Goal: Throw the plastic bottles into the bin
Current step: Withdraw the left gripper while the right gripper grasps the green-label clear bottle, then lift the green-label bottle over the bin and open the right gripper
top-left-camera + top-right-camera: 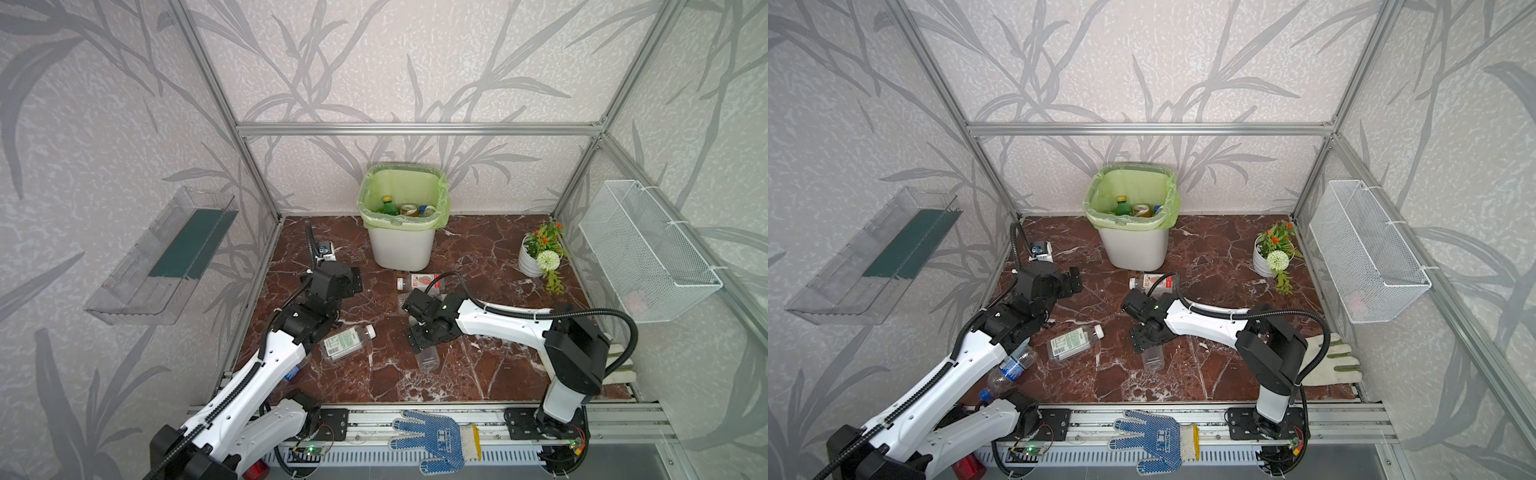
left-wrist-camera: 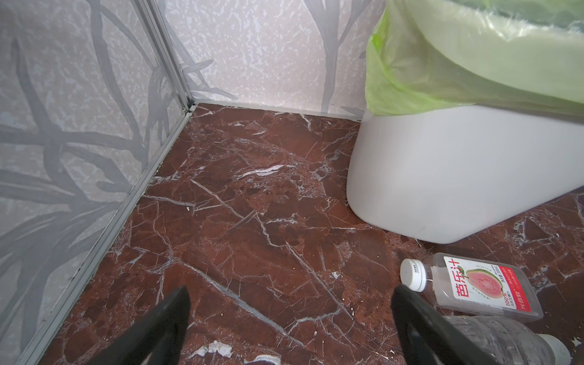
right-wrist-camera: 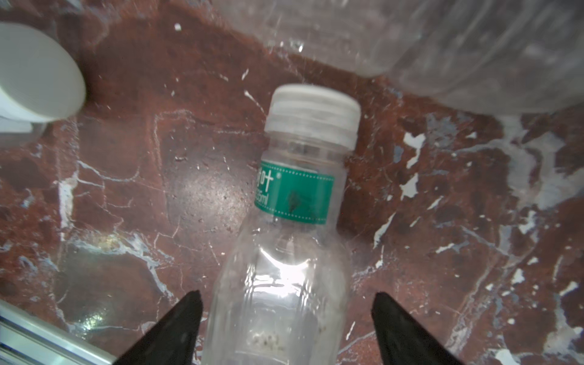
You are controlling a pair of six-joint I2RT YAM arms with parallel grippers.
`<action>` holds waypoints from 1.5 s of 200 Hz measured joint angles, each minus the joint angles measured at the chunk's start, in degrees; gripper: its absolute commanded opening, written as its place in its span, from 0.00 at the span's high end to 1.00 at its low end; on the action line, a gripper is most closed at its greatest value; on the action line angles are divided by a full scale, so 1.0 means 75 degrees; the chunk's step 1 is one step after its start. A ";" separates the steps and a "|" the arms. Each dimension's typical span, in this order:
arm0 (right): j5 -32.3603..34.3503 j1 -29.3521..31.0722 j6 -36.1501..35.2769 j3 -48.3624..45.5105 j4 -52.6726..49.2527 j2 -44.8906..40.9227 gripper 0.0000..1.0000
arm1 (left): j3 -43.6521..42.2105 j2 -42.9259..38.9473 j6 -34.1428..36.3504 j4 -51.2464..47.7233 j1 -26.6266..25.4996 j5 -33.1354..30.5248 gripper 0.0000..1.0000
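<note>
The bin [image 1: 401, 249] stands at the back with several plastic bottles [image 1: 388, 205] inside its green liner. My right gripper [image 3: 286, 295] is open and straddles a clear bottle with a green band [image 3: 294, 192], with a gap on each side. Its bare end [image 1: 428, 359] sticks out under the gripper [image 1: 420, 341]. My left gripper [image 2: 290, 300] is open over bare floor, left of a guava-label bottle [image 2: 474, 287] and a clear ribbed bottle [image 2: 505, 341]. Another labelled bottle [image 1: 347, 343] lies mid-floor. A blue-label bottle [image 1: 1013, 365] lies under the left arm.
A flower pot [image 1: 536, 255] stands at the right. A wire basket [image 1: 648, 249] hangs on the right wall and a clear tray [image 1: 162, 253] on the left. A dotted glove [image 1: 436, 440] lies on the front rail and a white glove [image 1: 1329, 361] behind the right arm.
</note>
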 measured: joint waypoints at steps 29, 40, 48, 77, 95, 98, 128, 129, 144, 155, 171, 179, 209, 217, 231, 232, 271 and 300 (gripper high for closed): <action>-0.0184 0.0017 -0.0090 0.0175 -0.0207 0.0294 0.40 | -0.0050 0.0000 -0.0032 -0.0006 0.0090 0.0020 0.01; -0.0227 0.0017 -0.0102 0.0254 -0.0297 0.0321 0.44 | -0.0064 0.0000 -0.0038 -0.0006 0.0131 0.0035 0.01; -0.0239 0.0020 -0.0125 0.0318 -0.0385 0.0338 0.45 | -0.0079 0.0000 -0.0041 -0.0006 0.0163 0.0052 0.01; -0.0213 0.0029 -0.0268 0.0603 -0.0711 0.0335 0.47 | -0.0085 0.0044 -0.0090 -0.0006 0.0251 0.0105 0.01; -0.0073 0.0044 -0.0475 0.0965 -0.0909 0.0201 0.47 | -0.0085 0.0152 -0.0096 -0.0003 0.0303 0.0119 0.01; -0.0032 0.0050 -0.0510 0.1040 -0.0953 0.0178 0.47 | -0.0085 0.0169 -0.0099 0.0000 0.0318 0.0125 0.01; 0.0755 0.0058 -0.1513 0.2471 -0.1099 -0.0495 0.46 | -0.0085 0.0525 -0.0157 -0.0032 0.0490 0.0256 0.01; 0.0784 0.0058 -0.1542 0.2503 -0.1093 -0.0522 0.46 | -0.0085 0.0548 -0.0160 -0.0044 0.0498 0.0265 0.01; 0.1338 0.0055 -0.2401 0.3107 -0.0676 -0.1148 0.46 | -0.0085 0.0784 -0.0198 -0.0131 0.0577 0.0329 0.01; 0.1751 0.0055 -0.3130 0.3413 -0.0216 -0.1699 0.48 | -0.0085 0.0947 -0.0213 -0.0184 0.0595 0.0379 0.01; 0.2384 0.0035 -0.4243 0.3660 0.0682 -0.2509 0.50 | -0.0085 0.1139 -0.0236 -0.0254 0.0629 0.0463 0.01; 0.2643 -0.0015 -0.4768 0.3707 0.1189 -0.2862 0.51 | -0.0085 0.1218 -0.0248 -0.0277 0.0635 0.0501 0.01; 0.2632 -0.0723 -0.5721 0.3689 0.3040 -0.3669 0.52 | -0.0041 0.1486 -0.0259 -0.0335 0.0638 0.0632 0.01; 0.2463 -0.1099 -0.5671 0.3695 0.3416 -0.3687 0.52 | 0.0006 0.1568 -0.0259 -0.0361 0.0641 0.0667 0.01; 0.2014 -0.1687 -0.5426 0.3847 0.3754 -0.3413 0.52 | 0.0070 0.1664 -0.0256 -0.0399 0.0650 0.0723 0.01; 0.1990 -0.1719 -0.5418 0.3864 0.3759 -0.3395 0.52 | 0.0073 0.1667 -0.0256 -0.0402 0.0650 0.0726 0.01; 0.0408 -0.2532 -0.4424 0.6688 0.3054 -0.0286 0.41 | 0.0134 0.1699 -0.0271 -0.0519 0.0670 0.0892 0.01; -0.0038 -0.2716 -0.3998 0.8125 0.1475 0.1944 0.01 | 0.0230 0.1725 -0.0265 -0.0752 0.0670 0.1026 0.01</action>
